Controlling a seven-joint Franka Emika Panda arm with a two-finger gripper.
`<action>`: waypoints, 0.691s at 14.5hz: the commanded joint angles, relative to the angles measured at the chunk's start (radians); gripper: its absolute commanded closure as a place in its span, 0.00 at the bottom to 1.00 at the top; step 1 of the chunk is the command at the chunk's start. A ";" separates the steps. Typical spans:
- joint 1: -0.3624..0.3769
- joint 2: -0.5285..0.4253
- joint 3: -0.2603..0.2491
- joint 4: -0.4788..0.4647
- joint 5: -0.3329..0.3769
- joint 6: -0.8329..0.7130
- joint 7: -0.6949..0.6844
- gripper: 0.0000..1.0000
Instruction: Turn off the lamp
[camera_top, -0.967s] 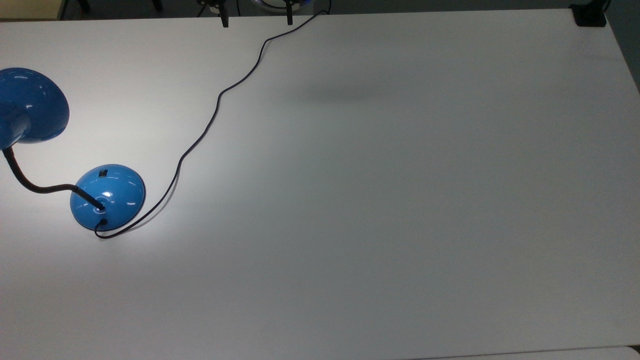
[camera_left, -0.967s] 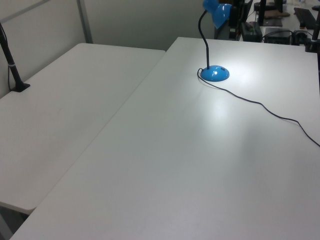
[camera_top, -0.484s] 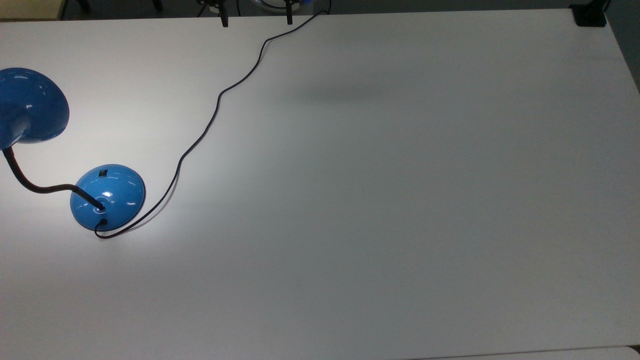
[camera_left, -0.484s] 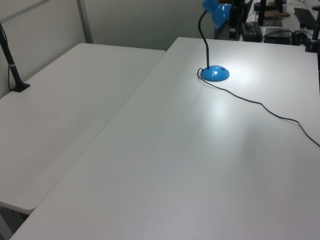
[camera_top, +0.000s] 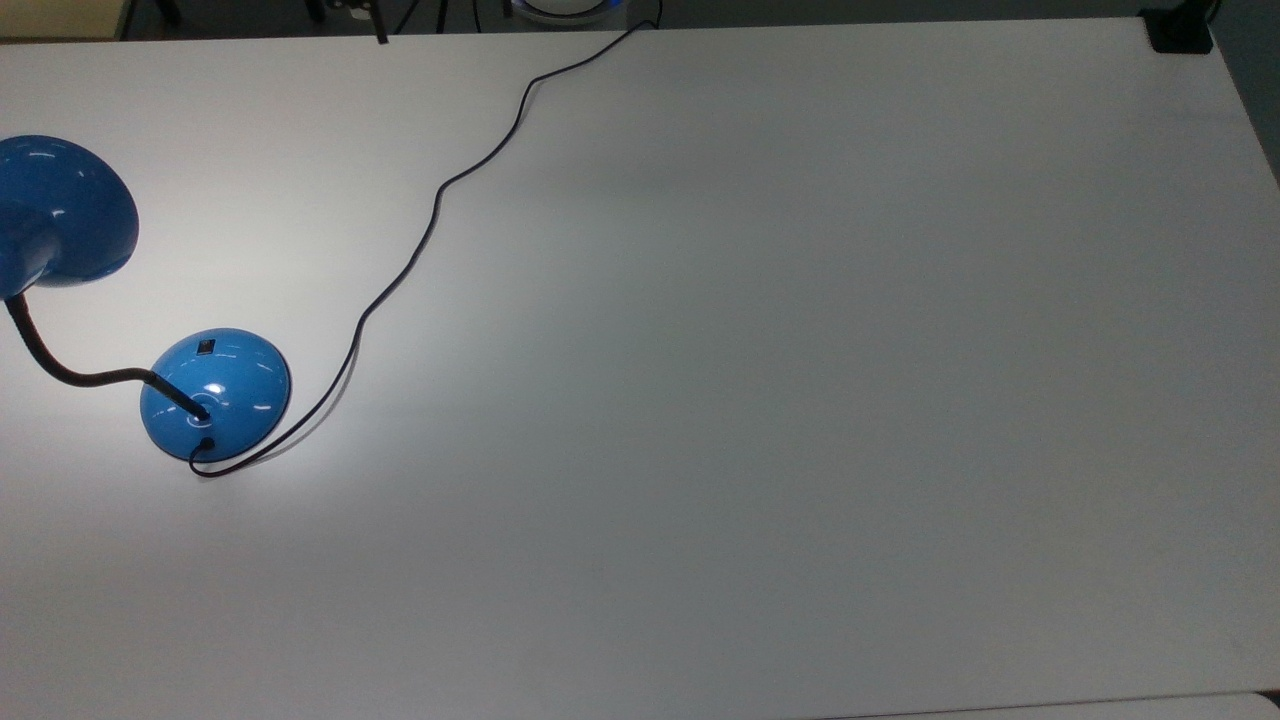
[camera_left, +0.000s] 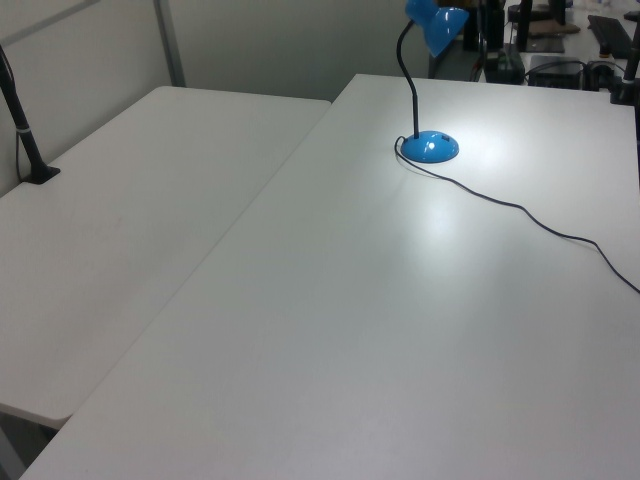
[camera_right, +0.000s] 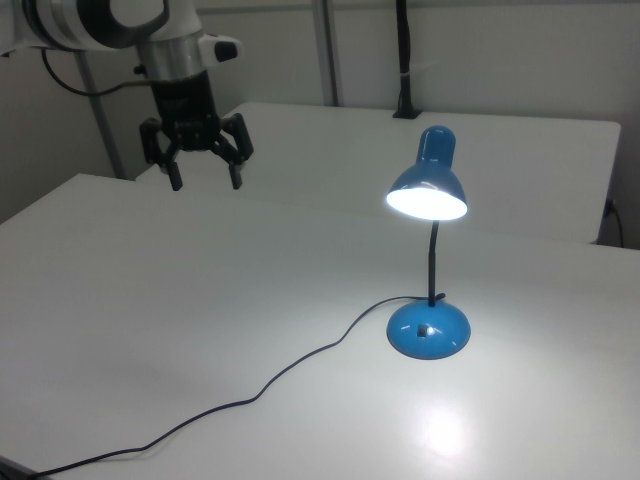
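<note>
The end effector (camera_right: 206, 172) has shifted toward the top view's left along the counter's (camera_top: 760, 400) far edge, fingers spread wide and empty; the lit lamp (camera_right: 429, 330) stands well apart, toward the right view's lower right.

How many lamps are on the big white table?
1. The lamp stands alone on the table, shining, at the top view's left edge. Its cord snakes off the table's far edge.
</note>
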 joint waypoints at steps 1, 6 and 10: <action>-0.073 -0.071 0.000 -0.052 -0.077 -0.009 -0.082 0.00; -0.136 -0.054 -0.062 -0.192 -0.105 0.181 -0.081 0.89; -0.162 -0.034 -0.141 -0.343 -0.105 0.495 -0.098 1.00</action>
